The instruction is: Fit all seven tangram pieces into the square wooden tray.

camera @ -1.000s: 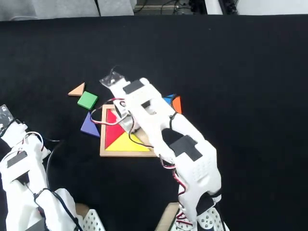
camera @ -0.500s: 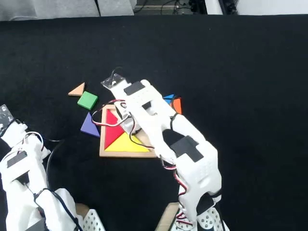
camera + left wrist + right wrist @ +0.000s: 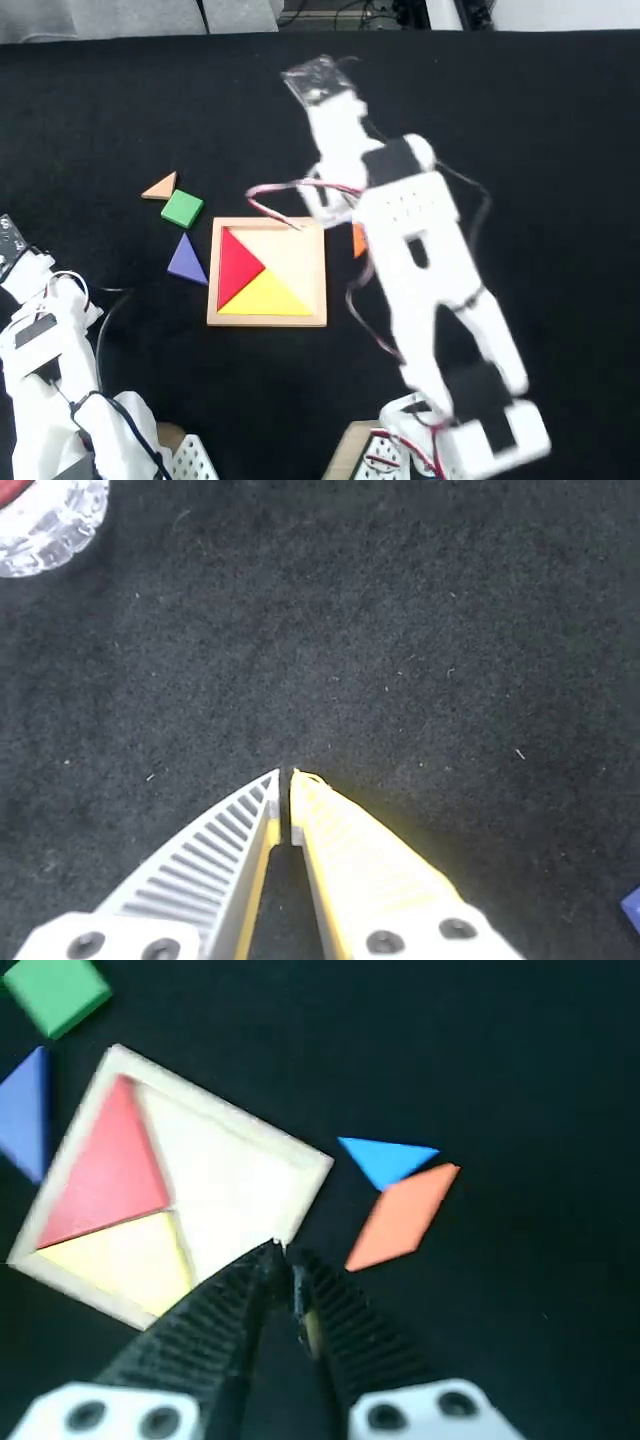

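Wooden tray is lying on the black counter, holding a red triangle and a yellow triangle. Near one side we are seeing a green square, a purple triangle and a peach triangle. Off the opposite side, an orange parallelogram is lying just beside a blue triangle. We are holding our right claw pressed together and empty above the counter. Our left claw, likewise pressed together, is hovering over the counter.
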### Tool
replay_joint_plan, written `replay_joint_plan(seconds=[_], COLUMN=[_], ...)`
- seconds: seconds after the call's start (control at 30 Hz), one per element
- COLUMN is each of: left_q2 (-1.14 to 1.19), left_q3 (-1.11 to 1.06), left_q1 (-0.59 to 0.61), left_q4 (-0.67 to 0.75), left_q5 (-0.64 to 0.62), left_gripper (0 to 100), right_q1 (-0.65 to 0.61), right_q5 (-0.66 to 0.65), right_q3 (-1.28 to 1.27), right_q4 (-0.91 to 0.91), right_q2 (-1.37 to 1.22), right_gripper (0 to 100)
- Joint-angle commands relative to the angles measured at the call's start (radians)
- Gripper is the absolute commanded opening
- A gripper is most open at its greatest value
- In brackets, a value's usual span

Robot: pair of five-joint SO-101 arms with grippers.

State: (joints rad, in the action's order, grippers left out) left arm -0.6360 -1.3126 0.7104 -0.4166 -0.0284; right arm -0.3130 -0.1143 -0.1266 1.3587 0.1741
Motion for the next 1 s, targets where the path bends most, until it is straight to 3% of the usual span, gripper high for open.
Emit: replay_joint_plan(seconds=[0.0, 0.17, 0.33, 0.63, 0.97], left_q2=[0.003, 0.003, 0.003, 0.003, 0.003], left_q3=[0.062, 0.058, 0.053, 0.045, 0.045], left_q1=[-0.015, -0.038, -0.045, -0.042, -0.047], left_q4=[0.018, 0.017, 0.017, 0.017, 0.02], left_q5=[-0.008, -0.002, -0.002, 0.0, 0.0], left_gripper=[3, 3, 3, 3, 3], right_q1=[0.127, 0.196, 0.181, 0.123, 0.123], right_q5=[0.003, -0.002, -0.003, -0.002, -0.003], right_q3=[-0.268, -0.446, -0.375, -0.059, 0.036], right_q4=[-0.221, -0.423, -0.333, -0.199, -0.183], right_q2=[0.171, 0.176, 0.076, -0.323, -0.484], right_gripper=[1.4, 2.6, 14.9, 14.6, 15.2])
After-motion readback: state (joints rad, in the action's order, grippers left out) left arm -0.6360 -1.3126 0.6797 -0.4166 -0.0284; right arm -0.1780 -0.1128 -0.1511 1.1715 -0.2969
